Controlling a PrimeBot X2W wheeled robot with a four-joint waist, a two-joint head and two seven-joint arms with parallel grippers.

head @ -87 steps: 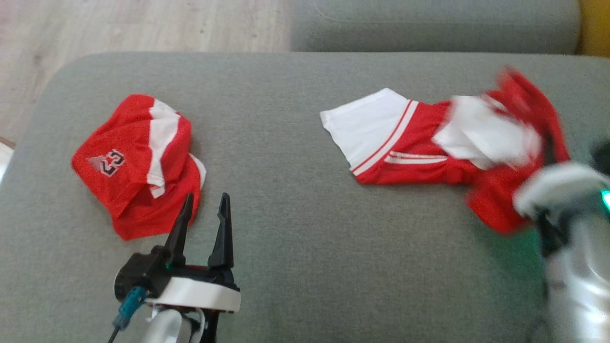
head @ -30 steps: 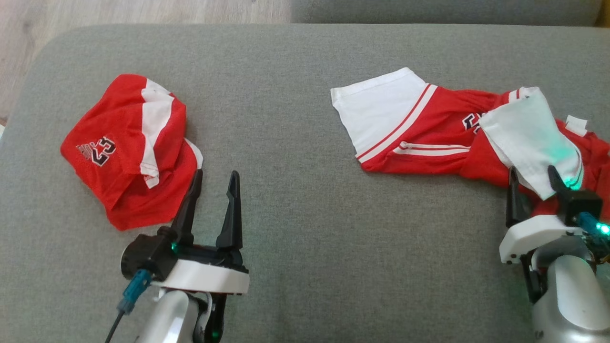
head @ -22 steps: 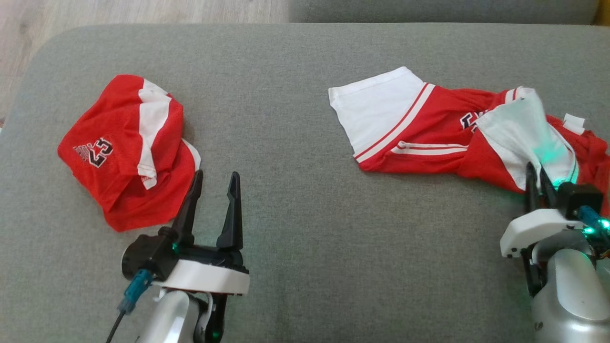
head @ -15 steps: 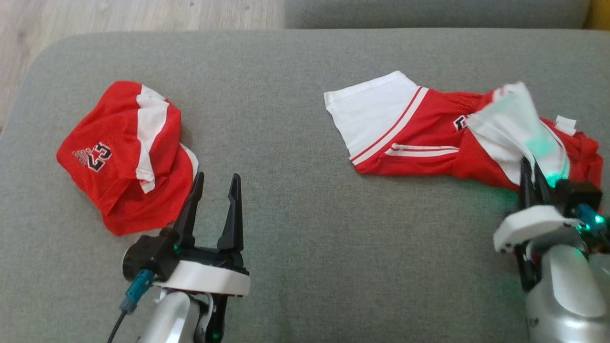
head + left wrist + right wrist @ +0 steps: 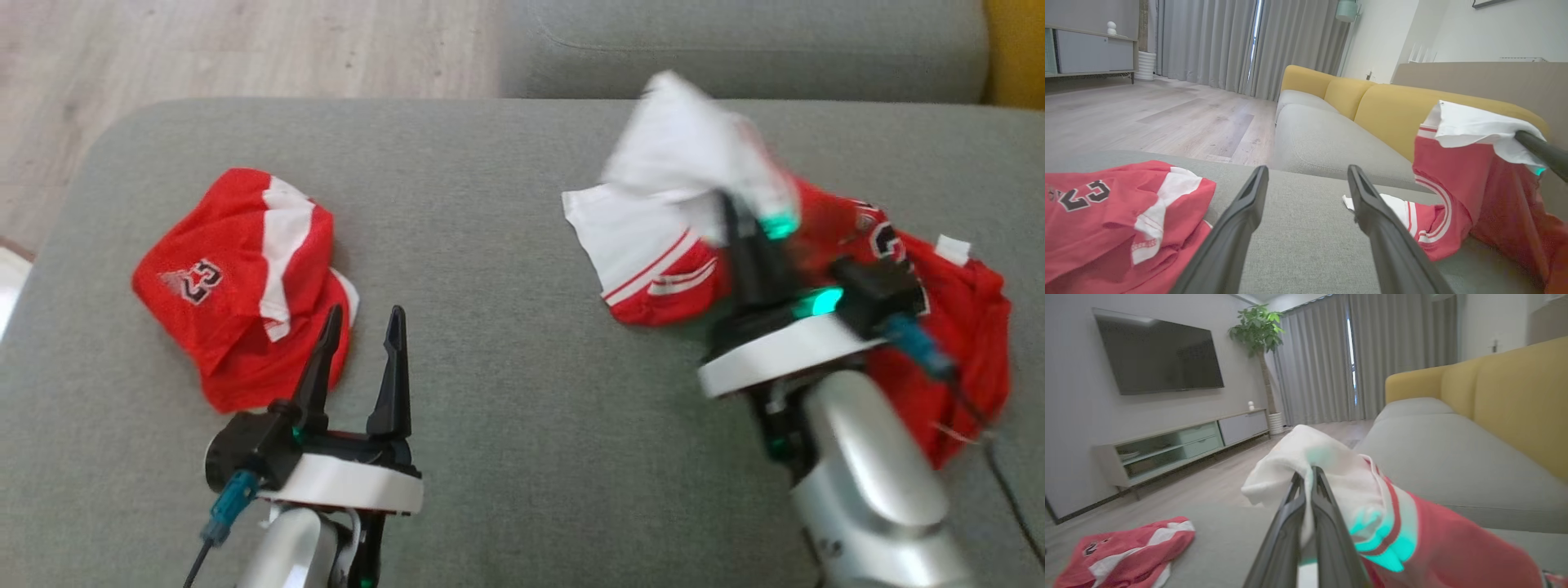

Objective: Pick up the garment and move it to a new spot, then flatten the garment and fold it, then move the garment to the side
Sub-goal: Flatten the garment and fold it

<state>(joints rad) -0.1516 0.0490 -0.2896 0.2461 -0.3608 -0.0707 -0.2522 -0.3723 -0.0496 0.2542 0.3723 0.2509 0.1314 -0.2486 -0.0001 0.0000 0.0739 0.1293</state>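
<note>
The garment [image 5: 955, 327] is red and white with black numbers and lies rumpled on the right of the grey cushion [image 5: 522, 425]. My right gripper [image 5: 727, 208] is shut on its white sleeve and holds that part raised above the cushion, blurred. From the right wrist the white cloth [image 5: 1331, 465] wraps the closed right gripper [image 5: 1306, 473]. In the left wrist view the raised garment [image 5: 1457, 163] hangs at right. My left gripper [image 5: 363, 314] stands open and holds nothing, beside a second, folded red garment [image 5: 237, 278].
A grey sofa seat [image 5: 735, 49] with a yellow backrest [image 5: 1372, 98] runs behind the cushion. Wooden floor [image 5: 245, 49] lies beyond the cushion's far left edge. A TV [image 5: 1159, 355] and a low cabinet [image 5: 1180, 445] stand across the room.
My right gripper has shut on the garment's white part, lifted it and carried it to the left over the other white sleeve. The left arm has stayed put. The head view shifted slightly.
</note>
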